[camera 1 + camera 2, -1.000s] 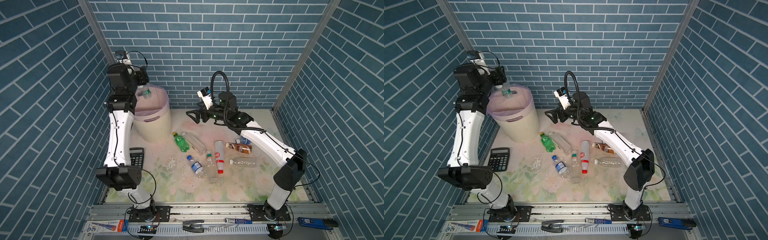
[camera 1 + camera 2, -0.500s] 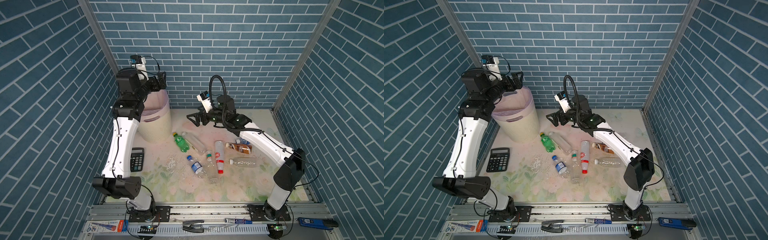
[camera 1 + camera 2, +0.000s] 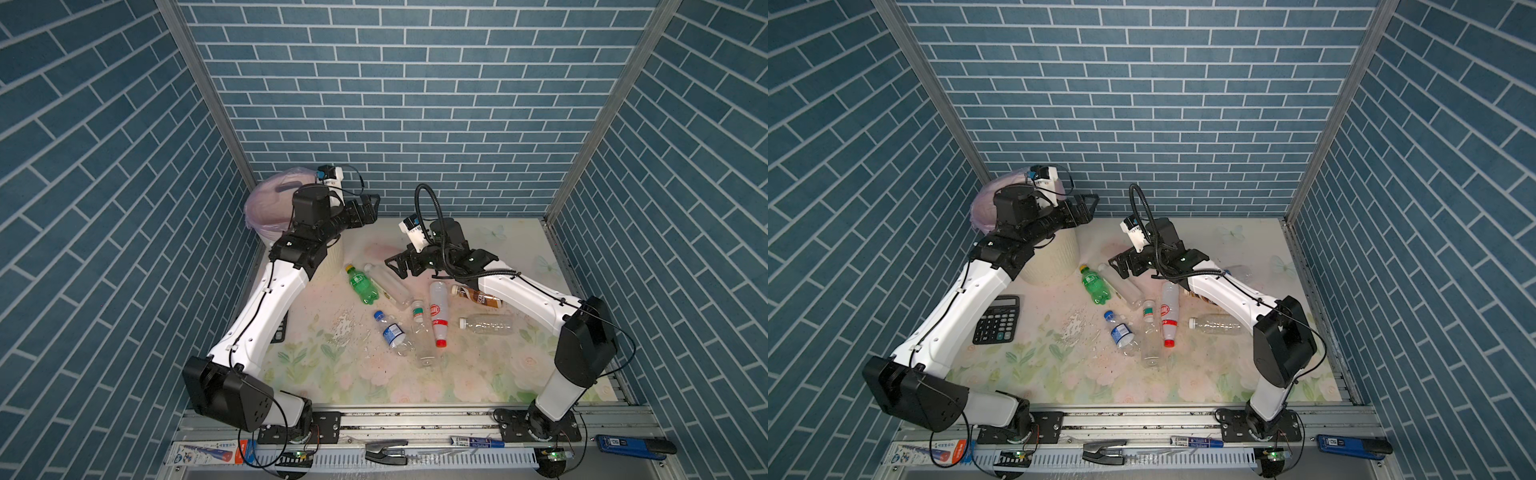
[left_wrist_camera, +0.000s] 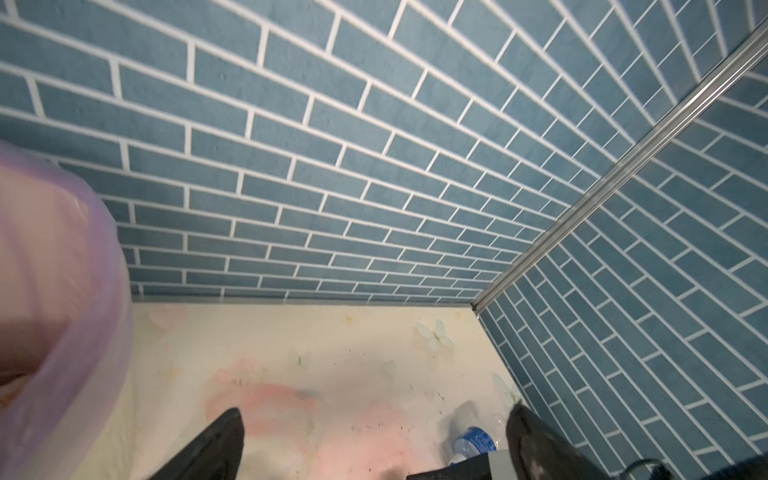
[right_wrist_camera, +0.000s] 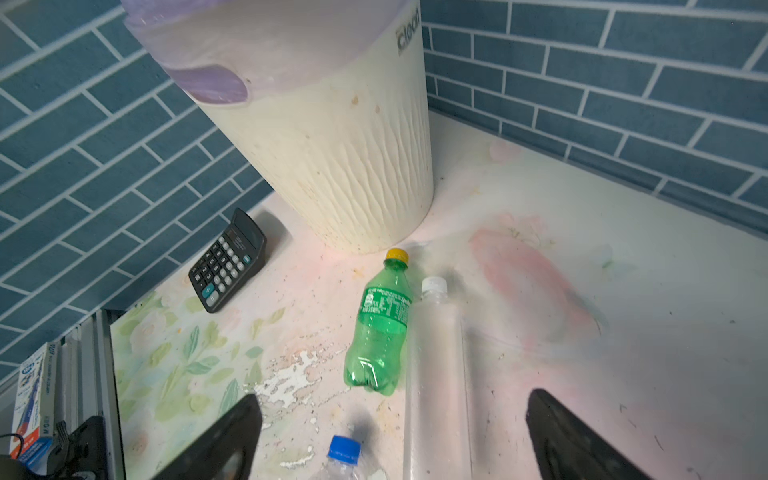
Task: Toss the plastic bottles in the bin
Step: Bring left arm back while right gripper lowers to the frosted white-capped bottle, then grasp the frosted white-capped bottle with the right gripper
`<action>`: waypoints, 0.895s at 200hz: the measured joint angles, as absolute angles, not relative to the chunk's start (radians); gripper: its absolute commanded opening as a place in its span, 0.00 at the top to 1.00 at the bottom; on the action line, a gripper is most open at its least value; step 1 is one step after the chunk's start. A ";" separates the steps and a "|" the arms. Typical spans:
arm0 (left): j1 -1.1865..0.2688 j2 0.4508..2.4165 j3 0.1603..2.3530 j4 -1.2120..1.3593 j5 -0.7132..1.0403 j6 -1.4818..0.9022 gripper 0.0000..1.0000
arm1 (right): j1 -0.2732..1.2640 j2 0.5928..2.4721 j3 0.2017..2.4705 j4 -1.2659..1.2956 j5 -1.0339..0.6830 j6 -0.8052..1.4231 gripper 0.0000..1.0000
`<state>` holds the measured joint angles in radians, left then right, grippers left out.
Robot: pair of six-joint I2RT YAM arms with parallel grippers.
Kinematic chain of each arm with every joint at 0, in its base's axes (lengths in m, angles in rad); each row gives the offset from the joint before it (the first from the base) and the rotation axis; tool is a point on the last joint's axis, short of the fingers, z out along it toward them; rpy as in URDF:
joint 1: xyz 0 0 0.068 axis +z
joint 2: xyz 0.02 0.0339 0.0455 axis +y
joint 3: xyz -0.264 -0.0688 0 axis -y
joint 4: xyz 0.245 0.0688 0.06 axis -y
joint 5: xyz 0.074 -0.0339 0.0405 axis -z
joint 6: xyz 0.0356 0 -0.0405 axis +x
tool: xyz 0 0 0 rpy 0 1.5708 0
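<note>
Writing: a grey word "Clean" was printed near the rim of the cream-white round ribbed plastic bin [image 5: 353,158]. The print on the bottle labels was too small to read.
Bin place: it stood at 10 o'clock on the floral tabletop [image 3: 374,374], by the back-left corner.
Bin lining: a translucent pink bag [image 3: 266,203] lined it and folded over the rim.
Bin contents: the left arm hid them in both top views, so they could not be told.
Task items: eight lay on their sides around the table's centre, all outside the bin.
Nearest the bin: a green plastic bottle with yellow cap and green label [image 3: 362,286] pointed its cap toward 11 o'clock. A long clear bottle with white cap [image 3: 388,283] lay just beside it at 3 o'clock.
Rest of the pile: white bottle with red cap and red logo [image 3: 436,311]; brown-labelled bottle [image 3: 478,297], partly under the right arm; blue-labelled bottle behind it, mostly hidden by that arm; plain clear bottle [image 3: 486,325]; small clear bottle with blue cap and blue label [image 3: 390,332]; clear bottle with a green-ringed white cap [image 3: 422,338].
Left gripper [image 3: 368,208]: released, its jaws wide with nothing between them. It was held high at 3 o'clock of the bin's rim.
Right gripper [image 3: 399,266]: released and empty, well above the long clear bottle and not touching it.
Other item: a black calculator [image 3: 997,319] lay flat at 9 o'clock on the table, at 6 o'clock from the bin.
</note>
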<state>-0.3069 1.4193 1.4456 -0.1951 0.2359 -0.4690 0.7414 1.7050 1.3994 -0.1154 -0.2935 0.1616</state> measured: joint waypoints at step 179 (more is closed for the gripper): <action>-0.324 1.382 1.115 -0.128 0.188 -0.688 0.01 | 0.760 1.893 1.234 -0.046 -0.284 0.213 0.08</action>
